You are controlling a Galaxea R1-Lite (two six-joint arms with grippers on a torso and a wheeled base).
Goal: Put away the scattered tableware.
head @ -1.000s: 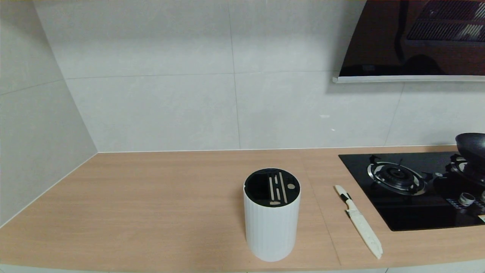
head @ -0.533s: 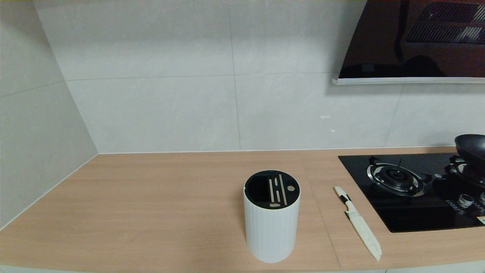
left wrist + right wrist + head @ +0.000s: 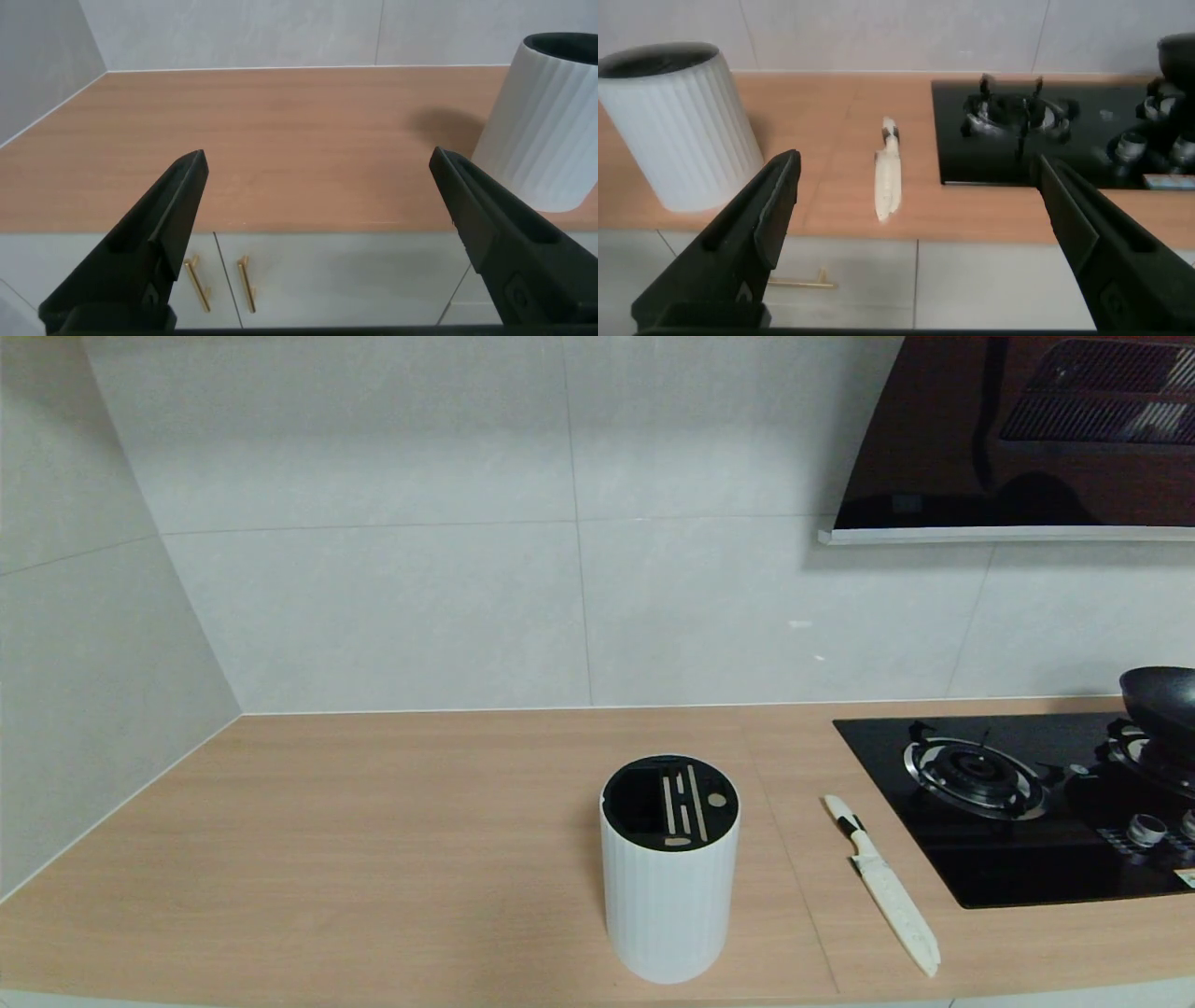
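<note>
A white ribbed cylindrical holder (image 3: pixel 668 868) with a black slotted top stands near the counter's front edge. To its right a white knife (image 3: pixel 882 884) with a black band lies flat, blade toward the front edge. My left gripper (image 3: pixel 318 187) is open and held off the counter's front edge, left of the holder (image 3: pixel 547 121). My right gripper (image 3: pixel 915 191) is open too, off the front edge, facing the knife (image 3: pixel 888 180), with the holder (image 3: pixel 677 121) to one side. Nothing is between either pair of fingers.
A black gas hob (image 3: pixel 1018 803) with a burner (image 3: pixel 974 773) and knobs sits at the right, a dark pan (image 3: pixel 1162 695) on its far burner. A range hood (image 3: pixel 1018 439) hangs above. Tiled walls close the back and left. Cabinet doors with gold handles (image 3: pixel 220 285) lie below the counter.
The head view has shifted slightly; the holder and knife stay where they were.
</note>
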